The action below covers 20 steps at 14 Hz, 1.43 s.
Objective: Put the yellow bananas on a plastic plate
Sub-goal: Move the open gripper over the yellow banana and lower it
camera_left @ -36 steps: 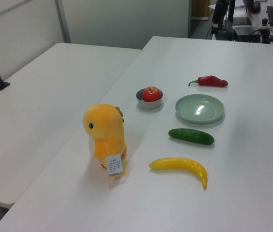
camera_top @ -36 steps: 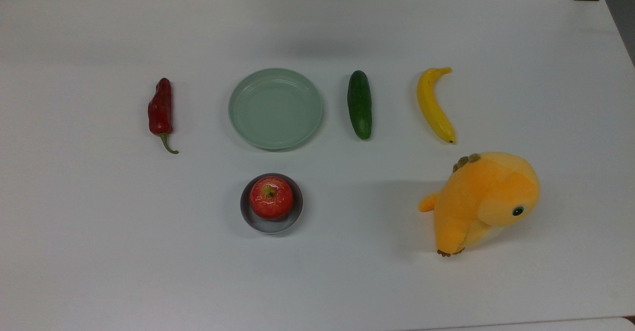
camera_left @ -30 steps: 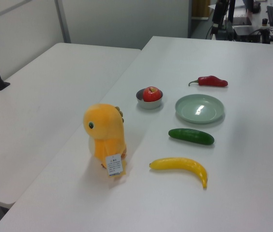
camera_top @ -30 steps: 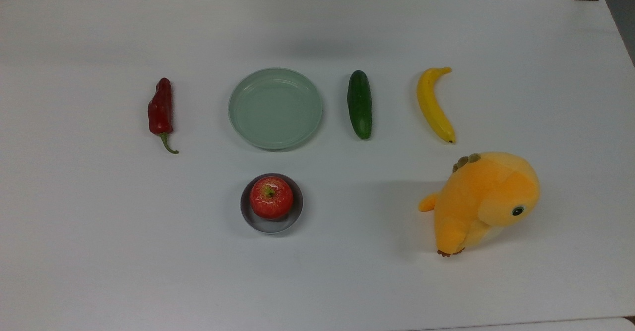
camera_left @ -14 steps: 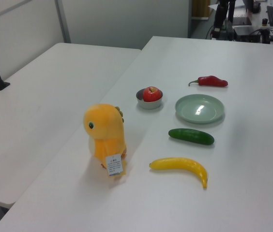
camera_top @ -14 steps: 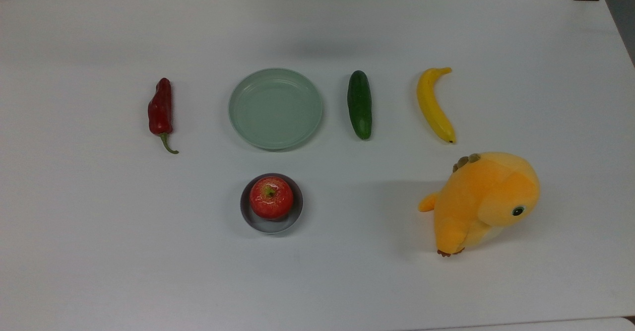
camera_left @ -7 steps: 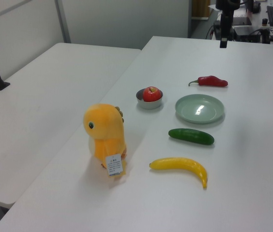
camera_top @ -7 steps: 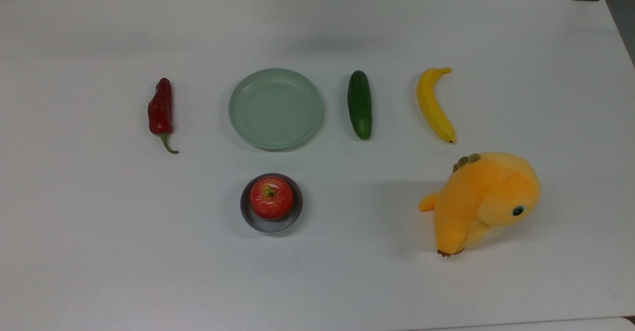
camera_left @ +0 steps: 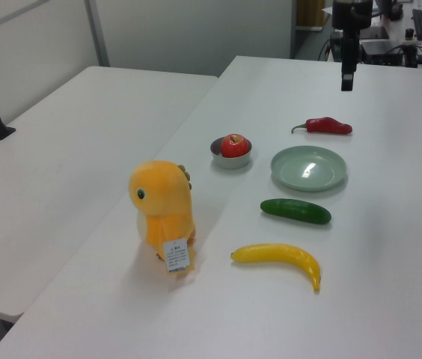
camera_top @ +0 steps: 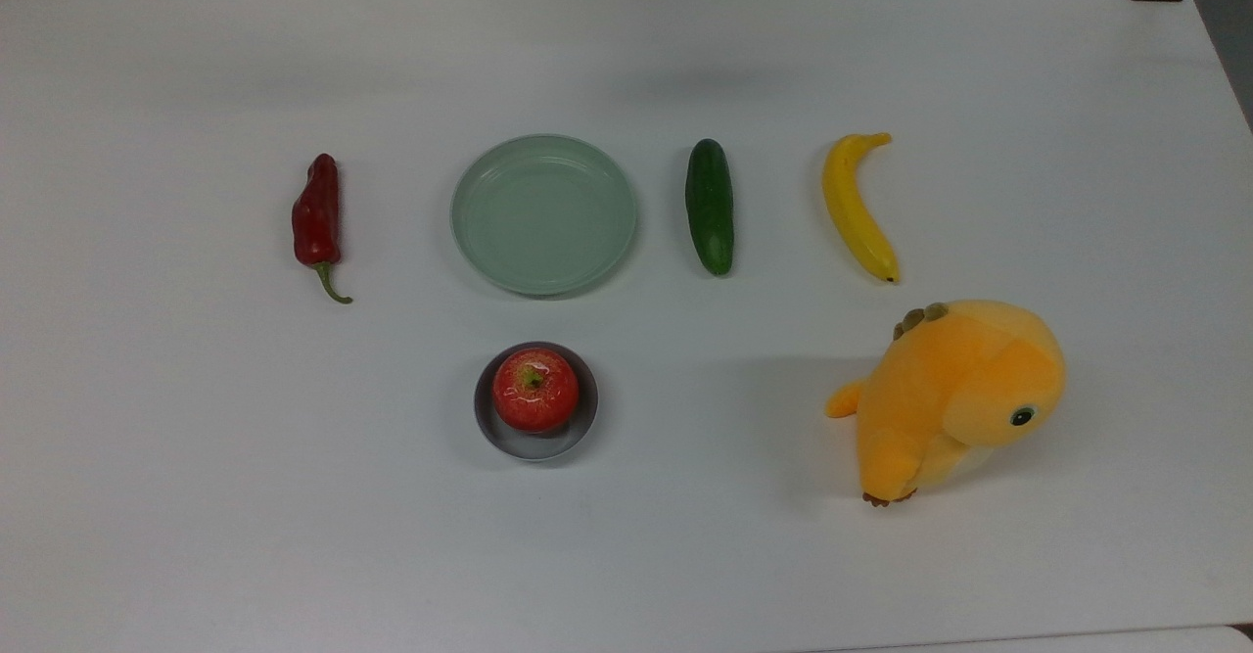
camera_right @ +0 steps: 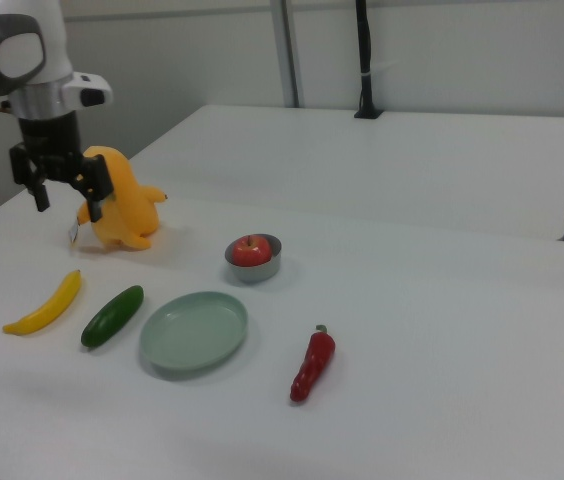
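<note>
The yellow banana [camera_top: 857, 208] lies on the white table at the top view's right, beside a green cucumber [camera_top: 710, 207]. Left of the cucumber in the top view sits the pale mint-green plate [camera_top: 543, 214], with nothing on it. The banana [camera_left: 278, 256] and plate [camera_left: 308, 168] also show in the left view. My gripper [camera_right: 67, 200] hangs open in the air in the right view, above and behind the banana [camera_right: 44, 303], apart from it and from the plate [camera_right: 194, 332]. In the left view the gripper [camera_left: 346, 82] hovers over the table's far end.
A red chili pepper [camera_top: 317, 217] lies at the top view's left of the plate. A red apple [camera_top: 534, 390] sits in a small grey bowl [camera_top: 580, 428] in front of the plate. An orange-yellow plush toy [camera_top: 954, 398] stands near the banana's tip.
In the left view the gripper has come down and forward from the far end out over the table. The banana, plate and other objects have not moved.
</note>
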Tool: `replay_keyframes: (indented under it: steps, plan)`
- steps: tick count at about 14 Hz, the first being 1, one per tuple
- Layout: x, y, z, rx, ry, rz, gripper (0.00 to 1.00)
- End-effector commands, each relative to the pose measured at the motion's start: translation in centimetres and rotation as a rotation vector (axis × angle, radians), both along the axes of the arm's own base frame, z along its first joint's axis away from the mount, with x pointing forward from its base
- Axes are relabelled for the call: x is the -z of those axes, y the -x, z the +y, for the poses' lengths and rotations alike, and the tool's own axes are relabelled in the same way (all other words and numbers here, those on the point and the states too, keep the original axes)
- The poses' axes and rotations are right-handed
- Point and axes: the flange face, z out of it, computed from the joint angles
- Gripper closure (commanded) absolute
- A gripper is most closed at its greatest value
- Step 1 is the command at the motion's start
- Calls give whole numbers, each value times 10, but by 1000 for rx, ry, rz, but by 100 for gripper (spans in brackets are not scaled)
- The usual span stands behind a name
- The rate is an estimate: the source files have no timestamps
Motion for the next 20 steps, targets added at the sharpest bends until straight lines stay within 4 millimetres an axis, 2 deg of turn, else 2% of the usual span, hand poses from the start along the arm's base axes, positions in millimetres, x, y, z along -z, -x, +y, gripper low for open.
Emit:
replay_keyframes:
  steps: [1,7,9,12,15,16,20]
  plan:
    - [0,10,38,66,-6,18,0]
    - [11,22,102,89,5,22,0]
    - [22,21,125,113,-1,13,0]
    - [41,17,145,113,-2,27,0]
    - [73,9,173,75,-2,26,0]
    - [91,4,187,86,3,16,0]
    - [147,-8,223,148,55,-37,0]
